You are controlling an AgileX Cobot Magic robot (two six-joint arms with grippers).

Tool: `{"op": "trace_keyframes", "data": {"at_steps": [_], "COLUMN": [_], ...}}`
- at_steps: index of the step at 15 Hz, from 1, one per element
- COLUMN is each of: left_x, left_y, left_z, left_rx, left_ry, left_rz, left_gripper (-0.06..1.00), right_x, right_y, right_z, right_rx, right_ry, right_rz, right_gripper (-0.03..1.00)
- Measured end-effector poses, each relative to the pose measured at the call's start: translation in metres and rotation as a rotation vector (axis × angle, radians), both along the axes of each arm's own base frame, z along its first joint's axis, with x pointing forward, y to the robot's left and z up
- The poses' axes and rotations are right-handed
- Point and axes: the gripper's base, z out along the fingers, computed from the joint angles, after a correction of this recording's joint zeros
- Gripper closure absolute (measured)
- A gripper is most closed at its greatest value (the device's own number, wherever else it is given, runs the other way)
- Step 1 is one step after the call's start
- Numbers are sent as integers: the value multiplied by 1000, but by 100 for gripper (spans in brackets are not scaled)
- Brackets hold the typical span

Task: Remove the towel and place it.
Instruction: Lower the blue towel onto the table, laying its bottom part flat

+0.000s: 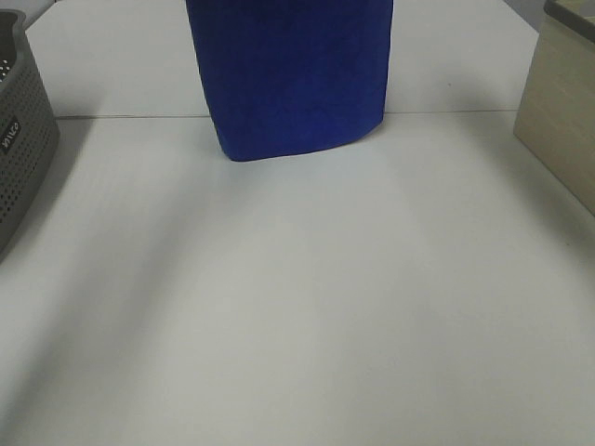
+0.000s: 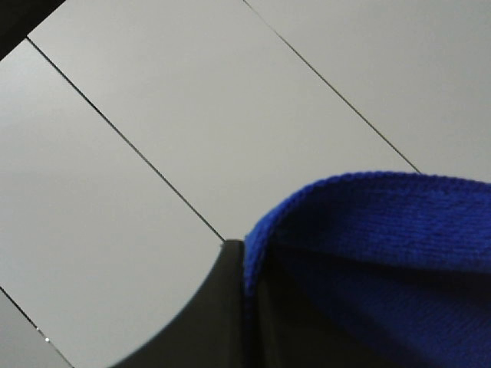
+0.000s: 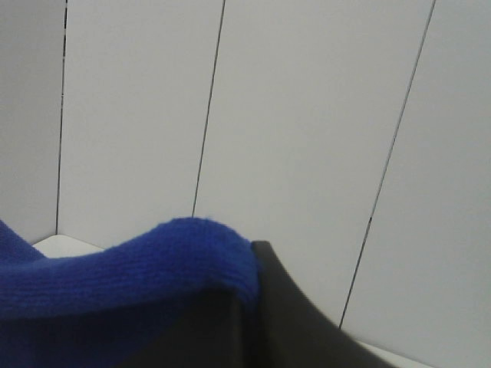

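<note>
The towel, a deep blue fuzzy cloth, hangs down from beyond the top edge of the exterior high view, and its curved lower edge ends at the far part of the table. Neither gripper shows in that view. In the left wrist view, my left gripper is shut on a folded edge of the towel, pinched between dark fingers. The right wrist view has my right gripper shut on another bunched edge of the towel, beside its dark finger.
A grey perforated basket stands at the left edge of the white table. A pale wooden box stands at the right edge. Behind the wrist cameras is a light panelled wall with thin dark seams.
</note>
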Motion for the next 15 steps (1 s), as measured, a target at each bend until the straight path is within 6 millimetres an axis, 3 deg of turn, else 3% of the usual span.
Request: {"op": "trace_keyframes", "data": {"at_steps": [7,10,12,15], "left_x": [2,1,-16,-42], "left_y": [2,4,-3,-5], "left_z": [-4,-8,-6,8], "left_rx": [47,25,-15,-46], "left_ry": [35,132,350,507], "left_rz": [44,72,108,121], "left_gripper": [94,94,94,94], "right_x": [-3,-14,-39,-62], "right_y": [-4,-4,-7,-10], "right_z": [-9,-8,6,17], "right_rx": [-33,-72,-117,-155], "right_ry": [146,235,333,420], "right_rz": [36,67,111,144], "right_gripper": [95,95,95,95]}}
